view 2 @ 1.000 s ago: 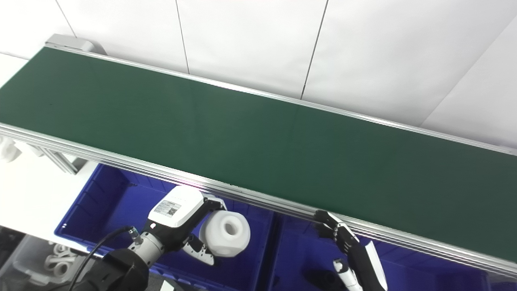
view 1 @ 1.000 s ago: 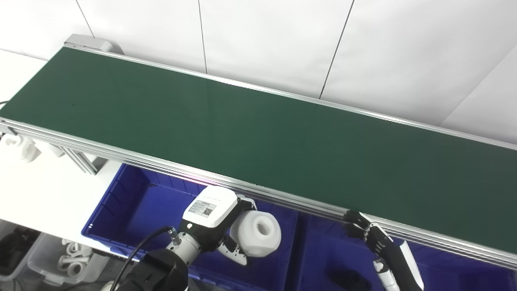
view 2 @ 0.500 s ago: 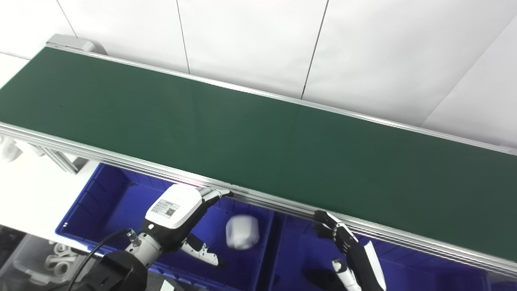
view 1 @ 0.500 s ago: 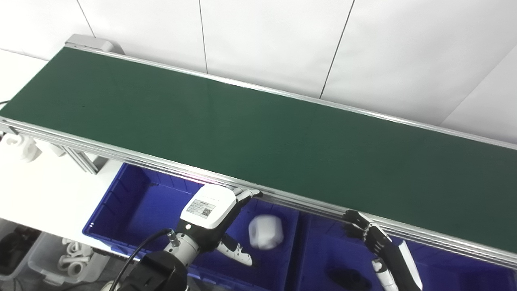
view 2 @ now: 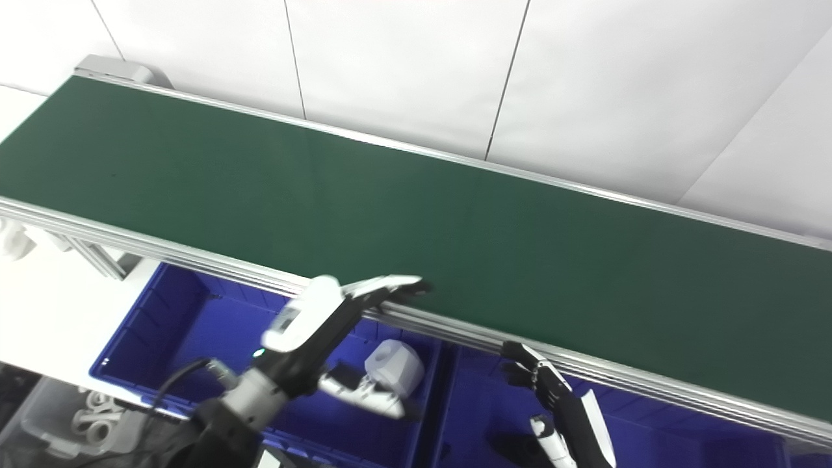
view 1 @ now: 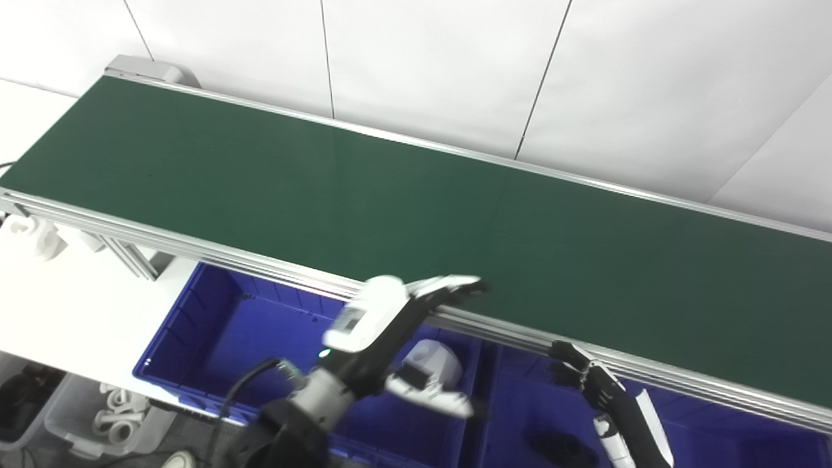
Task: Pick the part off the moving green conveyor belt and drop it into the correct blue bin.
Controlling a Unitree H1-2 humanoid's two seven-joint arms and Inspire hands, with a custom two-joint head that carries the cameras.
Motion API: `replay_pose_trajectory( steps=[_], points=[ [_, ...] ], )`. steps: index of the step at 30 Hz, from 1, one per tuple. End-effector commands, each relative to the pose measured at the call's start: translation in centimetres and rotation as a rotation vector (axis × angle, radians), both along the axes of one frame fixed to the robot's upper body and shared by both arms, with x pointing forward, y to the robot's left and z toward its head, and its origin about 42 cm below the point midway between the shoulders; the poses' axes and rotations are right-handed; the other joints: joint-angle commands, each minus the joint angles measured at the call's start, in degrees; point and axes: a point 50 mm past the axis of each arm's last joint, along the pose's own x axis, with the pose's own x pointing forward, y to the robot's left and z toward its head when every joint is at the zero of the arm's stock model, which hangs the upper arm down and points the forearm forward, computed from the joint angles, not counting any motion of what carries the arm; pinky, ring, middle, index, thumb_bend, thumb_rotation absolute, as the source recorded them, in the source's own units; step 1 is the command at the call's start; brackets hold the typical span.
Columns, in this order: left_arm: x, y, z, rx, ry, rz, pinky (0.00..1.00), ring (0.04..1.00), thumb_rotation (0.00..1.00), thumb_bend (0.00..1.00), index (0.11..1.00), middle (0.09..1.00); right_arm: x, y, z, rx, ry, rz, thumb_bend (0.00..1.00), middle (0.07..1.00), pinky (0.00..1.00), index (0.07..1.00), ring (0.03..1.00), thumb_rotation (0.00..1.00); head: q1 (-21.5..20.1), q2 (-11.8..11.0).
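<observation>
The white round part with a hole (view 1: 434, 364) lies inside the left blue bin (view 1: 214, 325), near its right wall; it also shows in the right eye view (view 2: 395, 367). My left hand (view 1: 396, 325) is open and empty, raised above the bin, its fingertips (view 1: 463, 285) over the near rail of the green conveyor belt (view 1: 416, 214). My right hand (view 1: 595, 387) hangs below the rail over the right blue bin (view 1: 520, 403), its fingers loosely curled and holding nothing. No part lies on the belt.
A dark part (view 1: 562, 448) lies in the right bin. A clear tub with white parts (view 1: 97, 416) stands at the lower left. White parts (view 1: 29, 234) sit on the white table at the left by the conveyor's legs.
My left hand opened and let go of the white part, which dropped into the left bin. The hand has since risen and reached forward to the belt's rail. The right hand barely moved.
</observation>
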Motion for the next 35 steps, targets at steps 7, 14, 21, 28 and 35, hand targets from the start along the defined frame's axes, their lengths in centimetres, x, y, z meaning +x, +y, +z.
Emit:
replay_pose_trajectory(
  steps=[7, 14, 21, 28, 35],
  points=[
    [1.9, 0.9, -7.8, -0.339, 0.164, -0.012, 0.74, 0.85, 0.63, 0.78, 0.814, 0.873, 0.4, 2.6, 0.7, -0.001, -0.09, -0.002, 0.82, 0.838, 0.73, 0.84, 0.787, 1.0, -6.1, -0.9],
    [2.0, 3.5, -9.2, -0.271, 0.201, -0.053, 0.78, 0.874, 0.63, 0.77, 0.827, 0.888, 0.5, 4.7, 0.8, 0.035, -0.082, -0.015, 0.84, 0.847, 0.76, 0.845, 0.808, 0.99, -12.7, -0.7],
    [2.1, 4.4, -8.5, -0.228, 0.197, -0.097, 0.78, 0.87, 0.6, 0.77, 0.826, 0.878, 0.9, 5.7, 1.6, 0.045, -0.078, -0.018, 0.82, 0.85, 0.76, 0.848, 0.813, 0.98, -14.8, 1.7],
    [2.1, 4.3, -7.9, -0.207, 0.208, -0.122, 0.79, 0.873, 0.58, 0.77, 0.83, 0.884, 1.2, 5.5, 2.1, 0.037, -0.083, -0.012, 0.82, 0.86, 0.76, 0.849, 0.822, 0.99, -13.7, 2.4],
    [1.9, 3.8, -7.2, -0.186, 0.184, -0.135, 0.79, 0.866, 0.57, 0.75, 0.835, 0.887, 1.2, 4.9, 2.4, 0.032, -0.078, -0.015, 0.82, 0.85, 0.75, 0.847, 0.811, 0.99, -12.3, 4.0]
  ],
)
